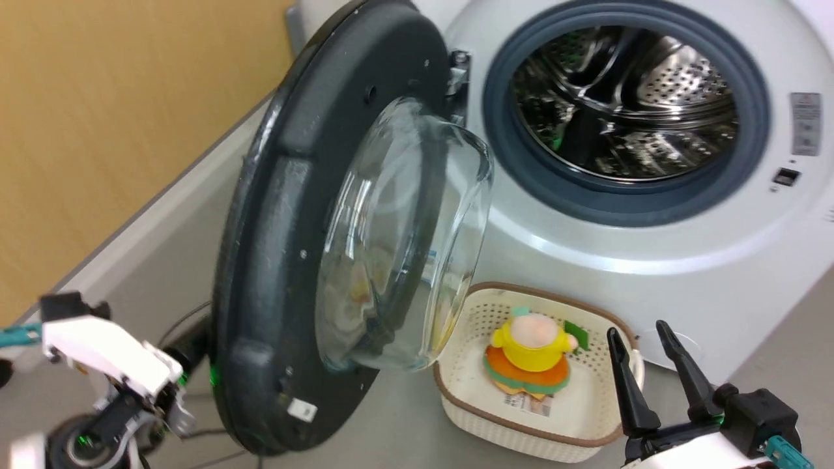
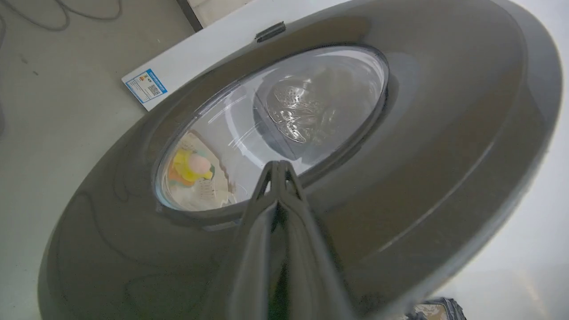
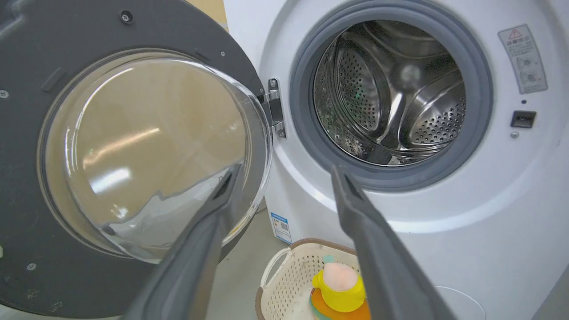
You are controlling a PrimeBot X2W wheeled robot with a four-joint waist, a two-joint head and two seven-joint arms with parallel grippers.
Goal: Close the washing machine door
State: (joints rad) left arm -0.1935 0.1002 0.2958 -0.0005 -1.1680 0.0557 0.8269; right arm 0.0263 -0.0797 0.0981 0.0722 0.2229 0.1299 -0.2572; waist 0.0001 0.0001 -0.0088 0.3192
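Note:
The washing machine door [image 1: 280, 260] stands swung partway out from its hinge [image 1: 459, 71], with the clear glass bowl [image 1: 404, 241] facing the white washing machine [image 1: 651, 260] and its steel drum [image 1: 625, 104]. In the left wrist view my left gripper [image 2: 279, 163] is shut and empty. Its tips lie at the glossy outer face of the door [image 2: 422, 155], by the window's lower edge. My right gripper [image 1: 637, 329] is open near the basket. Its fingers point up towards the gap between the door [image 3: 26, 133] and the drum opening [image 3: 391, 98].
A cream perforated basket [image 1: 456, 404] with a yellow and orange toy [image 1: 531, 342] sits on the floor under the glass bowl, against the machine's front. A wood-panelled wall [image 1: 98, 130] runs along the left. Cables [image 2: 66, 18] lie on the grey floor.

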